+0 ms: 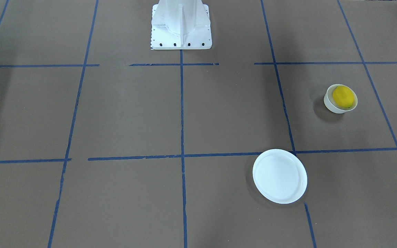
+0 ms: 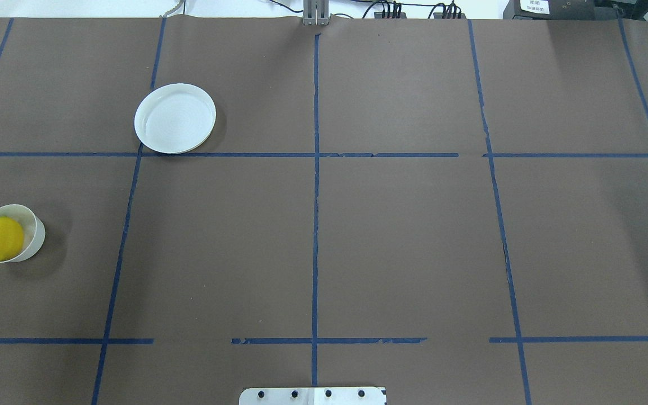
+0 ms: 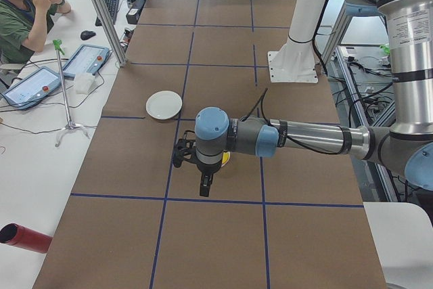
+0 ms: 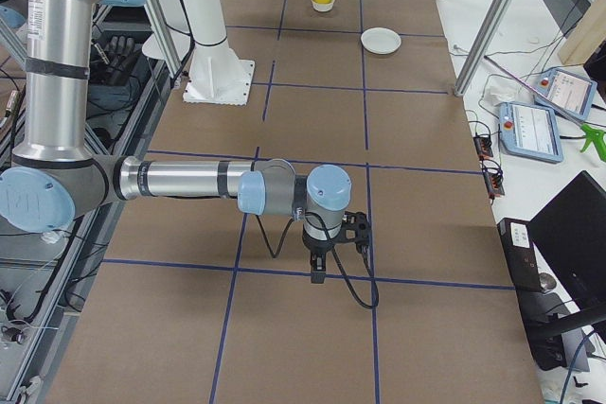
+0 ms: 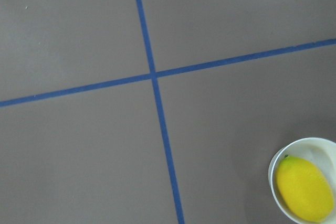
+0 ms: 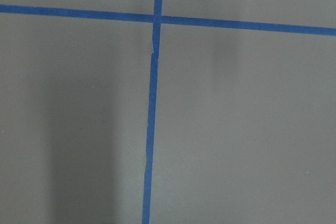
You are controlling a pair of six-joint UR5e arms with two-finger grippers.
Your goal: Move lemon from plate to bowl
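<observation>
Brown table with a blue tape grid fills the views. Left arm stretches its forearm level over the table, wrist bent so the left gripper points straight down near the bowl. Right arm mirrors this, its right gripper hanging well apart from the dishes. Whether either pincer is wide or narrow cannot be told. White plate sits bare. Small white bowl holds the yellow lemon. Arm labels are too small to read.
</observation>
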